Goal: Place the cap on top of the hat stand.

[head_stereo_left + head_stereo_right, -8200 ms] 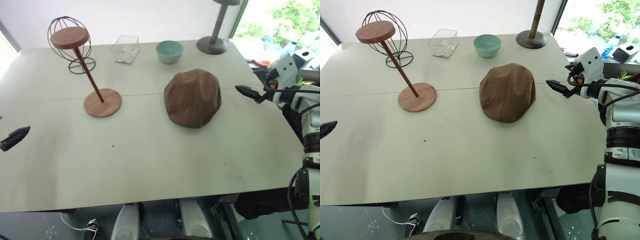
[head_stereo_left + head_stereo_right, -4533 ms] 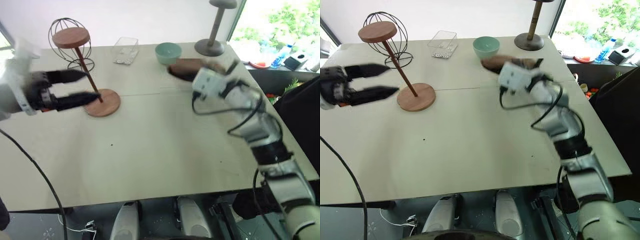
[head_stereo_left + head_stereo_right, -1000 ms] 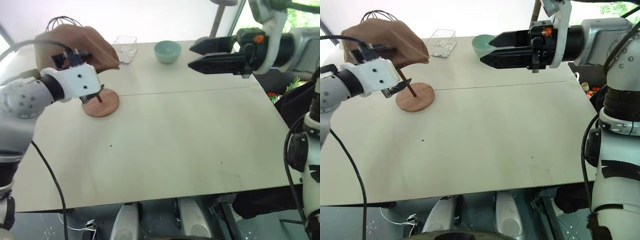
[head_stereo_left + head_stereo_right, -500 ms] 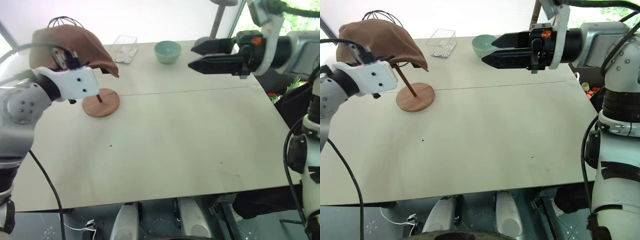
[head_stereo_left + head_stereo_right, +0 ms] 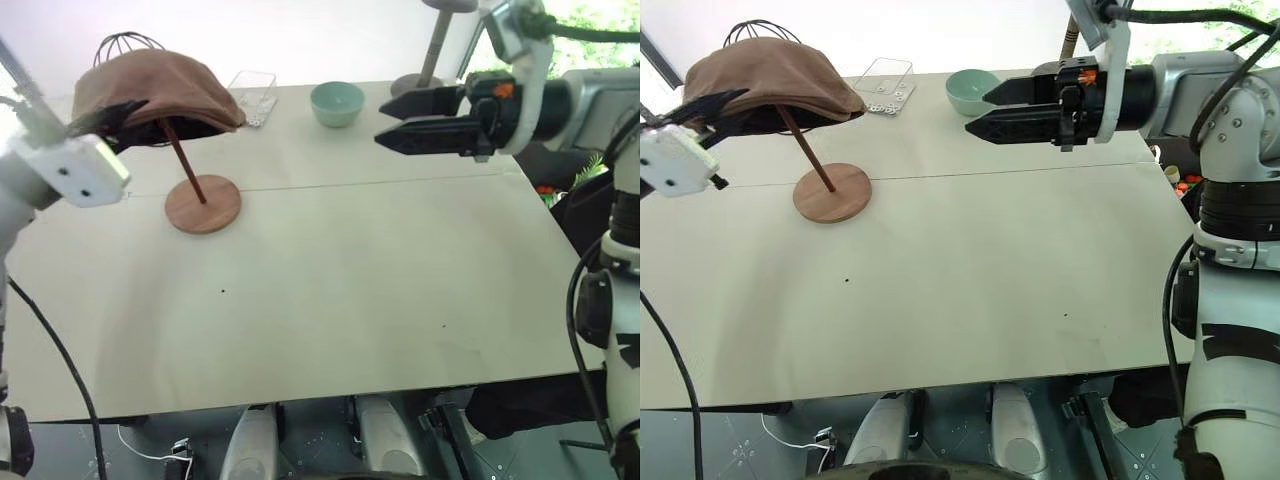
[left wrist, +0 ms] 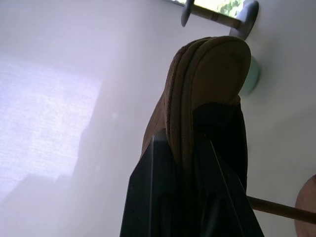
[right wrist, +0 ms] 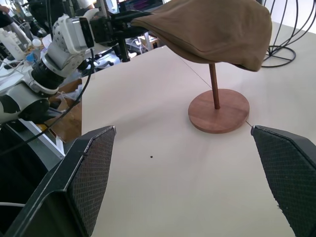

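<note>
The brown cap (image 5: 158, 80) lies over the top of the hat stand, hiding its disc. The slanted stem (image 5: 185, 158) and round base (image 5: 203, 205) show beneath it. My left gripper (image 5: 135, 108) reaches in from the left, shut on the cap's brim; in the left wrist view the brim (image 6: 185, 98) runs between the two black fingers (image 6: 153, 187). My right gripper (image 5: 383, 122) hangs open above the table to the right, well apart from the stand, with nothing between its fingers (image 7: 94, 173).
A black wire globe stand (image 5: 125, 42) sits just behind the cap. A clear plastic box (image 5: 250, 95), a teal bowl (image 5: 337, 103) and a grey stand (image 5: 425, 80) line the back of the pale table (image 5: 350, 300).
My left gripper has shut on the brim and moved in toward the stand and up. The cap now rests flatter over the stand's top. The right gripper has moved up and across.
</note>
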Motion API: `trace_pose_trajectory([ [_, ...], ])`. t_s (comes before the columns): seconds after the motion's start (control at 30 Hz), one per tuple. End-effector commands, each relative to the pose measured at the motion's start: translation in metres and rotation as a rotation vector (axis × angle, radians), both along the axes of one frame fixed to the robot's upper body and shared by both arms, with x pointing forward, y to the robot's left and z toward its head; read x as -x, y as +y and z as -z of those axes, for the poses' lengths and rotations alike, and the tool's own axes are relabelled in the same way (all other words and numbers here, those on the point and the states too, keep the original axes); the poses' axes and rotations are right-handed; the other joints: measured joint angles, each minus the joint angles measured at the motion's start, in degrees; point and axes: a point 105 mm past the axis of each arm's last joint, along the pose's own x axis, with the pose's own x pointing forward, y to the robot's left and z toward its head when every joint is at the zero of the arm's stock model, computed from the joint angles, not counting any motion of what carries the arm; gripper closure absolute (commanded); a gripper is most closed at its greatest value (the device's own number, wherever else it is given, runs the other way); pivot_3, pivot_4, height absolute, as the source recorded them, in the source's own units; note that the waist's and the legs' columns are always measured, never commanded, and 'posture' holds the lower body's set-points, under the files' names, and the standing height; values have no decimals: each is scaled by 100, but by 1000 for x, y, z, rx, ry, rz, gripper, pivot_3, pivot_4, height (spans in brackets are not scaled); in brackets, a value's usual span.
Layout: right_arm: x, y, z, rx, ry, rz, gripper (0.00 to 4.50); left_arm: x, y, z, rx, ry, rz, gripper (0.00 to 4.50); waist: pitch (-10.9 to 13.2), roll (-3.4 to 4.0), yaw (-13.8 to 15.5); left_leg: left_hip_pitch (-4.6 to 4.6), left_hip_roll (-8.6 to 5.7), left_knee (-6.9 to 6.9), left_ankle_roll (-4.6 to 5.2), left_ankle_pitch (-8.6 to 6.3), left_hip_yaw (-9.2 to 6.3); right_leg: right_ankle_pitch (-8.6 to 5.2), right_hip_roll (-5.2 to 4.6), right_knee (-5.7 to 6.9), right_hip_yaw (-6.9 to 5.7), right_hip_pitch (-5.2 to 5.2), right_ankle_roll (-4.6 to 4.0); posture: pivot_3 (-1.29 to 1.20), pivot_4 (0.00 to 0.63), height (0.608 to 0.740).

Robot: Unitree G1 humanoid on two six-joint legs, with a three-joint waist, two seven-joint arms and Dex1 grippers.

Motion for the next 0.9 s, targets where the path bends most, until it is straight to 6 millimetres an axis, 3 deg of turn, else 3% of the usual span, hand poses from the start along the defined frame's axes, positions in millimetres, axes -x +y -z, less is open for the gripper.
trace_pose_trajectory([
  [0.03, 4, -4, -9, 3, -51, 1, 0, 13, 14, -33, -10, -143, 37, 4459, 0, 0, 8, 0, 0, 1, 0, 0, 0, 0, 0, 0, -1, 0, 0, 0, 150, 740],
  [0.3, 2, -6, -10, 16, -77, 19, 0, 16, 22, -31, -136, -163, 116, 4459, 0, 0, -8, 0, 0, 1, 0, 0, 3, 2, 1, 3, 0, 1, 3, 0, 150, 740],
  [0.57, 4, -10, -6, 45, -79, 39, 0, 19, 28, -3, -191, -74, 172, 4459, 0, 0, -11, 0, 1, 2, 0, 0, 3, 2, 0, 3, 0, 0, 5, 0, 150, 740],
  [0.7, 6, -10, -8, 47, -84, 36, 0, 19, 45, 2, -163, -58, 107, 4459, 0, 1, -22, 0, 1, 2, 0, 0, 3, 3, 0, 4, 0, 0, 5, 0, 150, 740],
  [0.73, 6, -11, -8, 45, -85, 38, 0, 18, 49, 3, -148, -54, 89, 3631, 0, 1, -22, 0, 1, 2, 0, 0, 3, 3, 0, 4, 0, -1, 5, 0, 150, 740],
  [0.77, 5, -10, -9, 43, -85, 40, 0, 18, 53, 4, -135, -47, 70, 3339, 0, 1, -25, 0, 1, 2, 0, 0, 3, 2, 0, 4, 0, -1, 5, 0, 150, 740],
  [0.9, 2, -9, -11, 28, -90, 46, 0, 21, 67, 7, -107, -50, -9, 1304, 0, 1, -24, 1, 2, 2, 0, 0, 3, 3, 0, 4, 0, -1, 5, 0, 150, 740],
])
